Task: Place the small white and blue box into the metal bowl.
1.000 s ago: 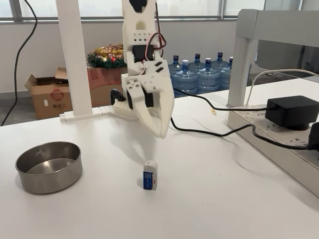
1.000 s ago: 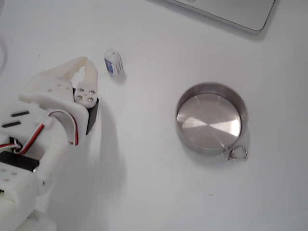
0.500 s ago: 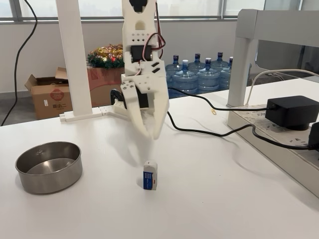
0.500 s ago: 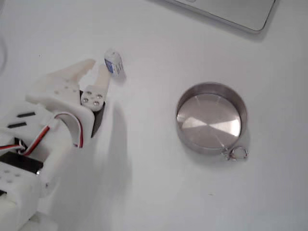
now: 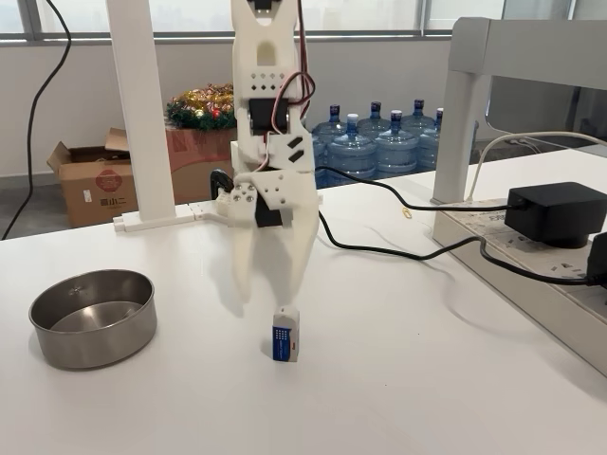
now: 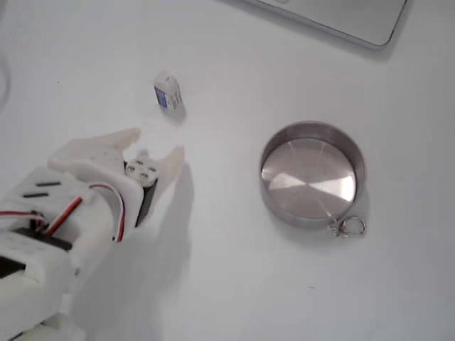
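Note:
The small white and blue box (image 5: 285, 334) stands upright on the white table, its blue face toward the camera; from above, the box (image 6: 167, 92) lies near the top left. The metal bowl (image 5: 93, 317) sits to its left with nothing in it, and the bowl (image 6: 312, 174) shows a shiny floor from above. My white gripper (image 5: 267, 297) hangs open just behind and above the box, fingers pointing down. From above, the gripper (image 6: 156, 142) is a short way below the box, apart from it, with nothing between the fingers.
A black cable (image 5: 398, 251) runs across the table behind the arm to a black adapter (image 5: 555, 213) on a power strip at the right. A white post (image 5: 142, 114) stands at the back left. A laptop edge (image 6: 334, 18) lies at the top of a fixed view.
The gripper has opened wide and lowered toward the table. Seen from above, its tips have drawn back from beside the box toward the bowl side. Box and bowl have not moved.

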Available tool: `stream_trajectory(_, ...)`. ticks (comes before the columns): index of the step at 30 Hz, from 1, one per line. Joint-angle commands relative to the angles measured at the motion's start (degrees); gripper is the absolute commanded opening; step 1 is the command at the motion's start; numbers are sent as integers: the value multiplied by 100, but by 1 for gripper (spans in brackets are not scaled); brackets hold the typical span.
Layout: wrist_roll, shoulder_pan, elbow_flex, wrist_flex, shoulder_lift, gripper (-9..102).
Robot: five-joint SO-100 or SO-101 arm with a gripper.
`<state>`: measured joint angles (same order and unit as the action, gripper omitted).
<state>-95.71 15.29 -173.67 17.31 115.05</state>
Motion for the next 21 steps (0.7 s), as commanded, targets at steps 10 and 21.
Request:
stream_trajectory(10,-53,-70,949,114,-554,22)
stream_trajectory(21,-62,-220,1318,105,-879,28)
